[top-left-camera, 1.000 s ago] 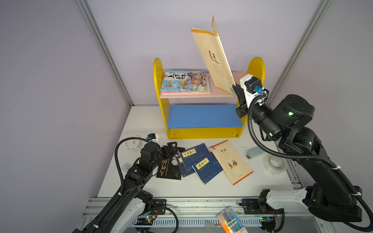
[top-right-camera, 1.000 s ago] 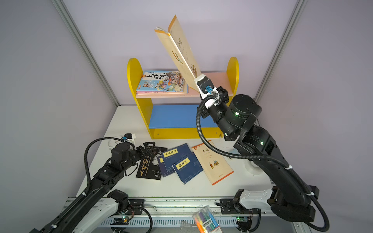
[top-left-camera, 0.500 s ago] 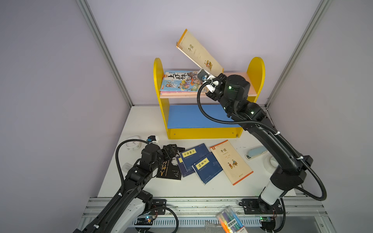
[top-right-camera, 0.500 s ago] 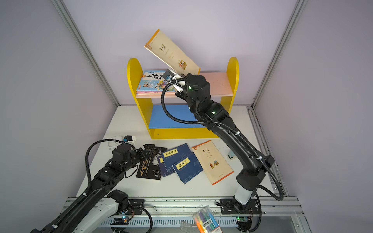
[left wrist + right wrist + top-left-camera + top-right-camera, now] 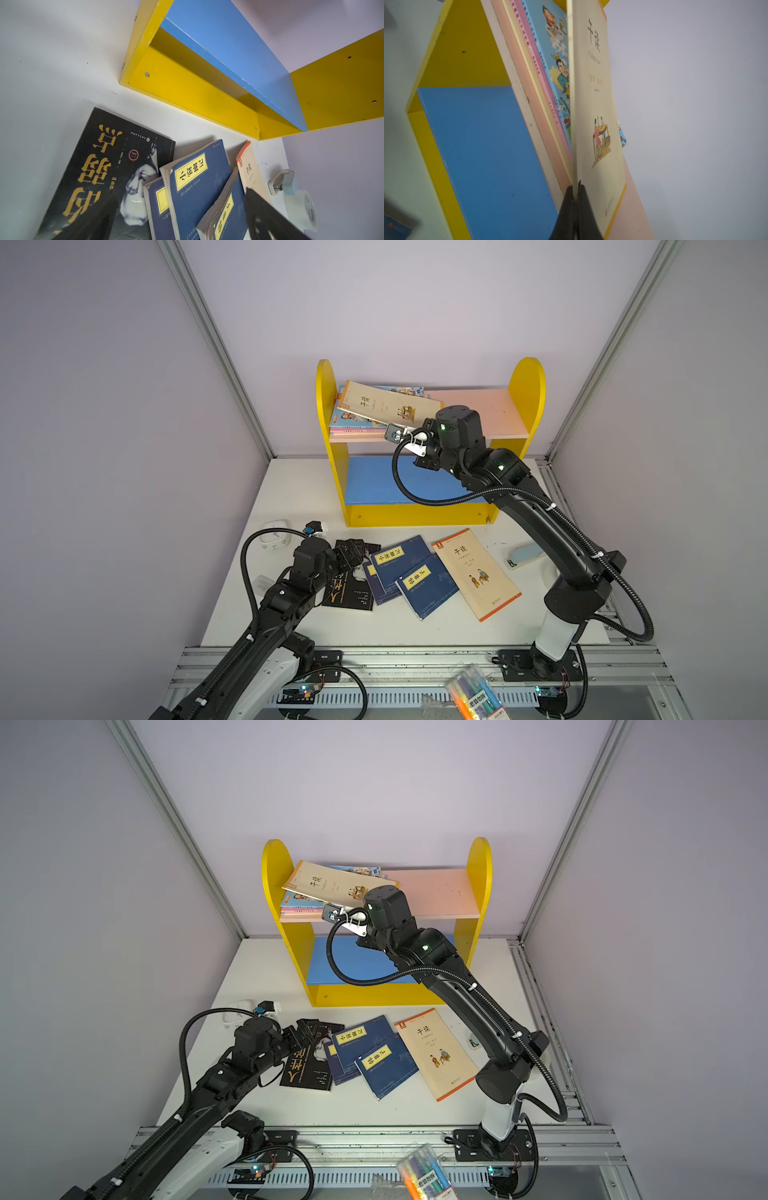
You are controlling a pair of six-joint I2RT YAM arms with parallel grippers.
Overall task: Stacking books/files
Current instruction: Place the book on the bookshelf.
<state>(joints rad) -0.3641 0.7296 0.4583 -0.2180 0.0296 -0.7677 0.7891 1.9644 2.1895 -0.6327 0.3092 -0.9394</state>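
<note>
- The right tool (image 5: 574, 194) is clamped shut on the near edge of a cream book (image 5: 376, 404). The book is held tilted over the cartoon stack (image 5: 353, 423) on the pink upper shelf (image 5: 486, 414).
- The book is held askew to the stack, with one corner close to the yellow side panel (image 5: 326, 402). If it is released like this, a crooked, overhanging pile is likely left.
- Only a thin strip of cover is pinched, so the book could be bent or pulled out if it is pushed against the panel.
- The held edge is lifted off the stack; whether the far edge touches cannot be told. If it is dropped from this tilt, the thin books below could be nudged toward the shelf front.
- The left tool (image 5: 351, 556) is spread wide open with nothing gripped, and is hung just above the black book (image 5: 349, 597) on the bench (image 5: 291, 497).
- The black book's edge is overlapped by the navy books (image 5: 401, 562), which are fanned over one another. Neighbours could be dragged along by a flat grab there.
- A second cream book (image 5: 476, 572) is laid beside the navy ones, unstacked.
- A stapler (image 5: 525, 556) and tape roll (image 5: 301, 209) are parked near the right arm, and a white clock (image 5: 274, 537) is set beside the left arm. They are not to be stacked, but they could be swept by an arm.
- The right arm's cable loop is hung in front of the lower blue shelf (image 5: 386, 481), so snagging on the frame is possible.
</note>
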